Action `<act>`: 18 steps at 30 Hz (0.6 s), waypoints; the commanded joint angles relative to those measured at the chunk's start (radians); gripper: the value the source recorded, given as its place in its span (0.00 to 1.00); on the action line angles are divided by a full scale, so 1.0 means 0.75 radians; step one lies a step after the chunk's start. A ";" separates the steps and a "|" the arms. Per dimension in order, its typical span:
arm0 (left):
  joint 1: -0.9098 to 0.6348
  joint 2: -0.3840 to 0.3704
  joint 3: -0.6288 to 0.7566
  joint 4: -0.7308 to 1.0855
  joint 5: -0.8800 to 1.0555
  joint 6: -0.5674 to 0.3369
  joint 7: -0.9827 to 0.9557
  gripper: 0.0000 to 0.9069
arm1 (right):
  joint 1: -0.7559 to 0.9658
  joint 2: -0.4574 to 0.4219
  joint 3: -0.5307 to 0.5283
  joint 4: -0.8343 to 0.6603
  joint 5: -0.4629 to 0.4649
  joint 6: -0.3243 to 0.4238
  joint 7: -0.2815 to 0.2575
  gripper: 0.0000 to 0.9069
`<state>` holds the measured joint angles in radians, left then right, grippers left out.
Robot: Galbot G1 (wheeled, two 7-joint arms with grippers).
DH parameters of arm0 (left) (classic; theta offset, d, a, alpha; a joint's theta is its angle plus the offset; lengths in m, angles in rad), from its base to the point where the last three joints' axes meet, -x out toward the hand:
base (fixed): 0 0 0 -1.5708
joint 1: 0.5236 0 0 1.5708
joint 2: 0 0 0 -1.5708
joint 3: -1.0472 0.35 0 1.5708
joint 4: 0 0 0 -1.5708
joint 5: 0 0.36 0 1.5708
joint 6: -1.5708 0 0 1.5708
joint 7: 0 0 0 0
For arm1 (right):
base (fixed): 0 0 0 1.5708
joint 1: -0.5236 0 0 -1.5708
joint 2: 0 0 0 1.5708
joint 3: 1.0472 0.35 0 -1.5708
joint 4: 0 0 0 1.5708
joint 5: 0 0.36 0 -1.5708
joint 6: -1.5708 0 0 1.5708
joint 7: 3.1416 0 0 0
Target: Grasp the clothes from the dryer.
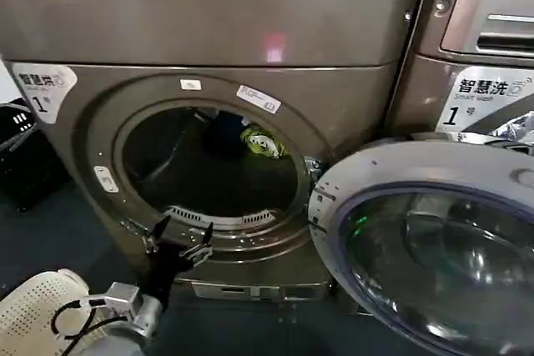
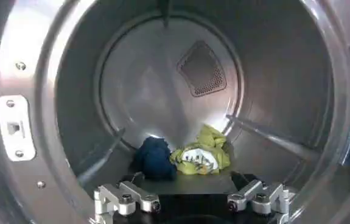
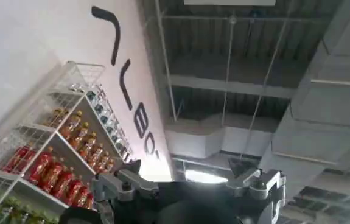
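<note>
The dryer (image 1: 209, 22) stands with its round porthole open. Inside the drum (image 2: 284, 73) the clothes lie on the bottom: a dark navy piece (image 2: 154, 157) touching a yellow-green and white piece (image 2: 202, 155). From the head view the yellow-green piece (image 1: 263, 141) shows deep in the drum at the right. My left gripper (image 1: 179, 235) is open just outside the lower rim of the porthole, facing in. In its wrist view, the left gripper (image 2: 190, 182) has nothing between its fingers and the clothes lie beyond. My right gripper (image 3: 187, 173) is open and empty, pointing up at the ceiling.
The dryer's door (image 1: 434, 248) hangs open at the right, close to the porthole. A neighbouring machine with an LG panel (image 1: 488, 31) stands at the right. A white perforated basket (image 1: 33, 314) sits at the lower left, a black basket (image 1: 21, 147) farther left. Shelves of bottles (image 3: 59, 164) stand beside the right arm.
</note>
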<state>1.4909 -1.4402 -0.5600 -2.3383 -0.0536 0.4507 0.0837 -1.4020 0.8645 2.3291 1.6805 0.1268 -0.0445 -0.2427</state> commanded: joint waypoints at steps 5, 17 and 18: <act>-0.002 0.000 0.005 -0.001 0.001 0.001 0.001 1.00 | -0.004 0.005 -0.001 0.011 0.002 0.000 -0.003 1.00; -0.003 0.003 0.015 0.000 0.005 0.004 0.001 1.00 | -0.009 0.003 0.006 0.017 0.004 -0.001 -0.004 1.00; -0.003 0.003 0.015 0.001 0.005 0.004 0.001 1.00 | -0.009 0.003 0.006 0.019 0.005 -0.001 -0.004 1.00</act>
<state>1.4882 -1.4383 -0.5501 -2.3379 -0.0506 0.4533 0.0842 -1.4084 0.8677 2.3331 1.6934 0.1291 -0.0453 -0.2458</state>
